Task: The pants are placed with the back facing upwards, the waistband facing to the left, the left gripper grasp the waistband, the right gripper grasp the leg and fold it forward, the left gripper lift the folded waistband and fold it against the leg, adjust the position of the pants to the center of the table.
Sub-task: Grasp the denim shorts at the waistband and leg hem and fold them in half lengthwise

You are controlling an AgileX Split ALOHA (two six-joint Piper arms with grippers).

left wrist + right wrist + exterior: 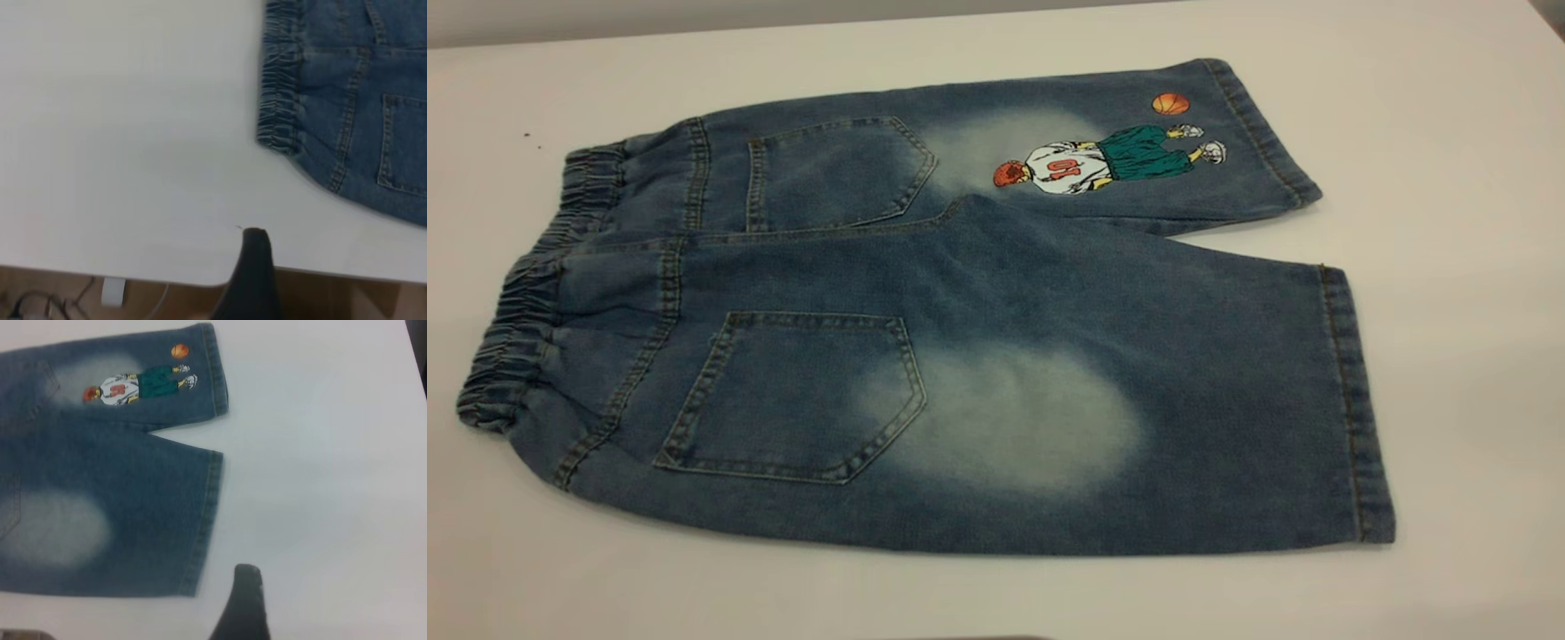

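Note:
The pants (960, 356) lie flat on the table (1449, 178), back up, both back pockets showing. The ruffled waistband (516, 338) points to the left. The plain leg (1049, 427) with the pale oval patch is nearer the front; the leg with the basketball-player print (1103, 160) lies behind it. Neither gripper appears in the exterior view. A black part of my left gripper (252, 280) hangs over the table's front edge, apart from the waistband (279, 87). A black part of my right gripper (243, 607) hovers over bare table beside the plain leg (120, 520).
In the left wrist view the table's front edge (133, 270) runs close by, with a wooden floor and cables (40, 303) below it. Bare tabletop (333, 487) stretches past the leg hems.

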